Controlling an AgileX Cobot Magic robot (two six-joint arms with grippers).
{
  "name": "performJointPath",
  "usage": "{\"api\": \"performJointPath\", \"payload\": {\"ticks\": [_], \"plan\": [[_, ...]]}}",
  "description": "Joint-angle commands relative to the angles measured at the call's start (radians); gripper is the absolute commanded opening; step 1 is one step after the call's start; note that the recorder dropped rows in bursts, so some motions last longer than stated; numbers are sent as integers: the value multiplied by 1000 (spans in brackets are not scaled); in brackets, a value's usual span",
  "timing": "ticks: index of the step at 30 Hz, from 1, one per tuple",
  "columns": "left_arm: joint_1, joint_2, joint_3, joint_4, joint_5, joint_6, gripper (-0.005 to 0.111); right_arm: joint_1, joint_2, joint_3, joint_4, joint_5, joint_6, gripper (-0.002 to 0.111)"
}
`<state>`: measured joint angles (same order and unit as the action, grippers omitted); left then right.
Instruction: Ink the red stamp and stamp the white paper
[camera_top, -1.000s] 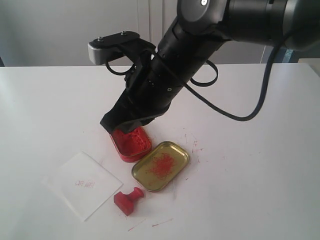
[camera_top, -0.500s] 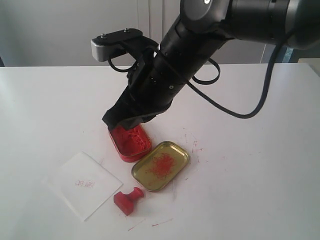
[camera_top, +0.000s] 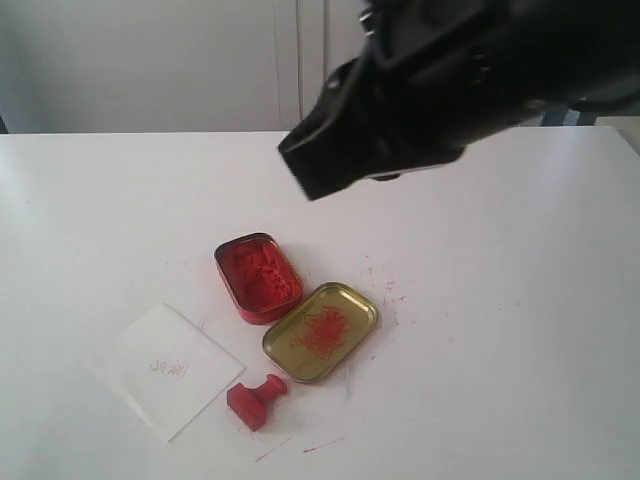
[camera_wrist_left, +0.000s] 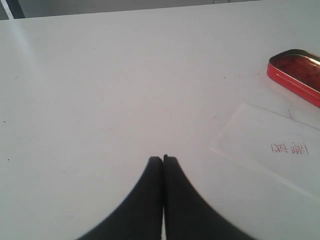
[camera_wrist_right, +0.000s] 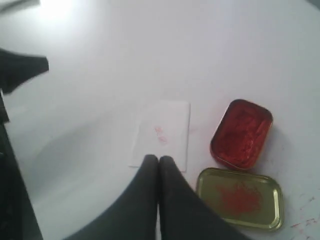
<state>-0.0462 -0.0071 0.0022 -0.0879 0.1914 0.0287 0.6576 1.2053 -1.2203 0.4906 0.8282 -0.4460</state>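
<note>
The red stamp (camera_top: 256, 399) lies on its side on the table, between the white paper (camera_top: 167, 370) and the gold lid (camera_top: 321, 331). A faint red print shows on the paper (camera_wrist_right: 162, 132) (camera_wrist_left: 280, 150). My right gripper (camera_wrist_right: 159, 159) is shut and empty, held high above the table to the right of the paper; its fingers hide the stamp in the right wrist view. In the exterior view the right arm (camera_top: 420, 90) is a dark blur up high. My left gripper (camera_wrist_left: 163, 159) is shut on nothing, low over bare table beside the paper.
The red tin of ink paste (camera_top: 258, 277) (camera_wrist_right: 241, 132) (camera_wrist_left: 297, 75) stands open beside the gold lid (camera_wrist_right: 240, 197), which is smeared with red. Red streaks mark the table near the lid. A dark part (camera_wrist_right: 20, 70) shows at the edge of the right wrist view.
My right arm has lifted off the red tin and swung up and to the right. The stamp, paper, tin and lid have not moved.
</note>
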Motion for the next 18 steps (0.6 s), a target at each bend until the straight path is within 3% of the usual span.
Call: {"api": "performJointPath", "payload": {"ticks": [1, 10, 13, 18], "plan": [[4, 7, -2, -8, -4, -2, 0, -149, -193, 134, 84, -15, 5, 0], [4, 7, -2, -8, -4, -2, 0, -463, -641, 351, 82, -15, 5, 0], [4, 7, -2, -8, -4, -2, 0, -532, -769, 397, 82, -15, 5, 0], [4, 7, -2, -8, -4, -2, 0, -555, -888, 415, 82, -9, 5, 0]]}}
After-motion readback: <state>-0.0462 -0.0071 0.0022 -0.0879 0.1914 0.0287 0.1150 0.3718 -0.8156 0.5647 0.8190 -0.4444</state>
